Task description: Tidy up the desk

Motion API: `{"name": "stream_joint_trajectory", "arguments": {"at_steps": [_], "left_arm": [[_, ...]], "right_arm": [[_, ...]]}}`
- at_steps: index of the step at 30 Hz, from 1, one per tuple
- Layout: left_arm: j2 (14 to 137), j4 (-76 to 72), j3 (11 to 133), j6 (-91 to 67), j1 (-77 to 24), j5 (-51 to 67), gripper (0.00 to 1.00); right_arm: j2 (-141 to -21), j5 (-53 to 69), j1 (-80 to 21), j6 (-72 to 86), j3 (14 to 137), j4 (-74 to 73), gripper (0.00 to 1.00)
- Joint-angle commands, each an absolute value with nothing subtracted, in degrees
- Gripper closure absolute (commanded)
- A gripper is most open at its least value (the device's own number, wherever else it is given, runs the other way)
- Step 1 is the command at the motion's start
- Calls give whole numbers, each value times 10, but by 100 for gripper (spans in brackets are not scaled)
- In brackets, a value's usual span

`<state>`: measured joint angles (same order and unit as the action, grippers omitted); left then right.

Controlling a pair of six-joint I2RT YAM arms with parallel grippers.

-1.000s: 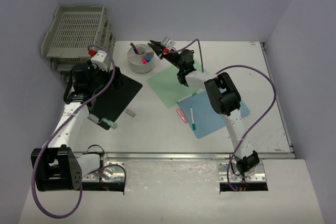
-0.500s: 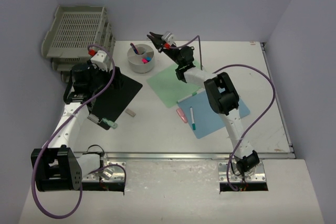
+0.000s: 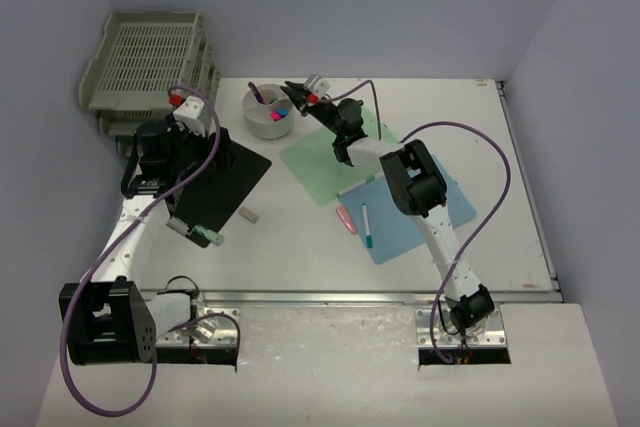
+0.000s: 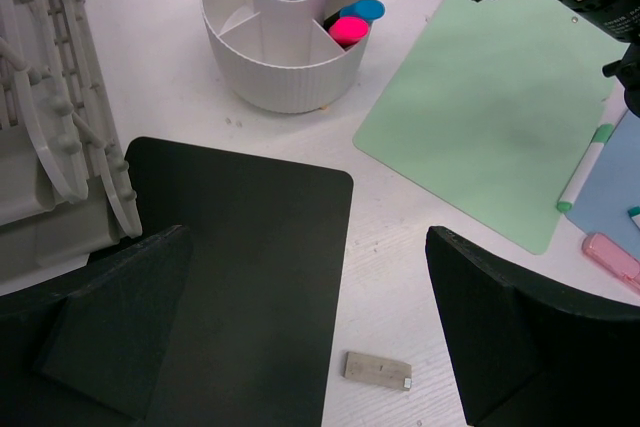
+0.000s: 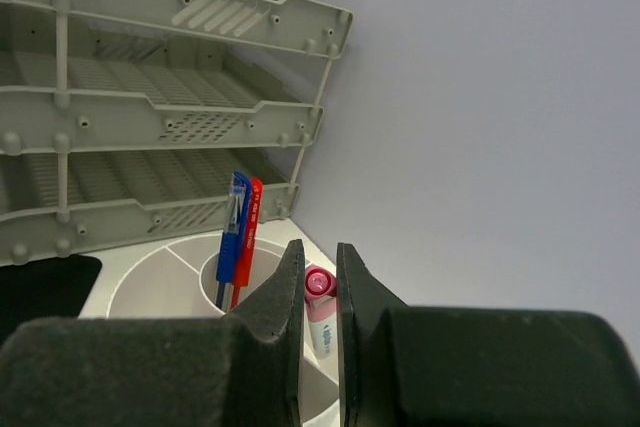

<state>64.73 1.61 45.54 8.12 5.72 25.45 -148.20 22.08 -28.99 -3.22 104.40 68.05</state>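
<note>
The white desk [image 3: 300, 257] carries a black sheet [image 3: 228, 179], a green sheet [image 3: 322, 162] and a blue sheet [image 3: 410, 219]. A white pen cup [image 3: 268, 115] holds blue and red pens [image 5: 238, 232] and a pink-capped marker [image 5: 320, 285]. My right gripper [image 3: 291, 90] hangs over the cup's right rim, shut, with nothing held. The marker stands in the cup and shows through the slit between the fingers [image 5: 285, 287]. My left gripper [image 4: 308, 237] is open above the black sheet's edge [image 4: 250, 277] and a small grey block [image 4: 378, 370].
Grey stacked trays [image 3: 150, 57] stand at the back left, close to the cup. A pink object [image 3: 346, 219] and a white pen [image 3: 366, 226] lie by the blue sheet's left edge. A metal rail [image 3: 350, 296] runs along the near edge.
My right gripper rose above the cup, then came back down to its right rim, staying shut. The left arm and the desk items have not moved.
</note>
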Motion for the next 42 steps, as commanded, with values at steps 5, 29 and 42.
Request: {"name": "stream_joint_trajectory", "arguments": {"at_steps": [5,29,42], "left_arm": [[648,-2,460,87,63,255,0],[655,-5,463,79,63,260,0],[654,-4,463,80,64,260,0]], "right_arm": [[-1437,213,-287,-5,991,698,100],[-1405,229,-294,57,966,661,100],[-1408,247,-326,84,975,660,100]]}}
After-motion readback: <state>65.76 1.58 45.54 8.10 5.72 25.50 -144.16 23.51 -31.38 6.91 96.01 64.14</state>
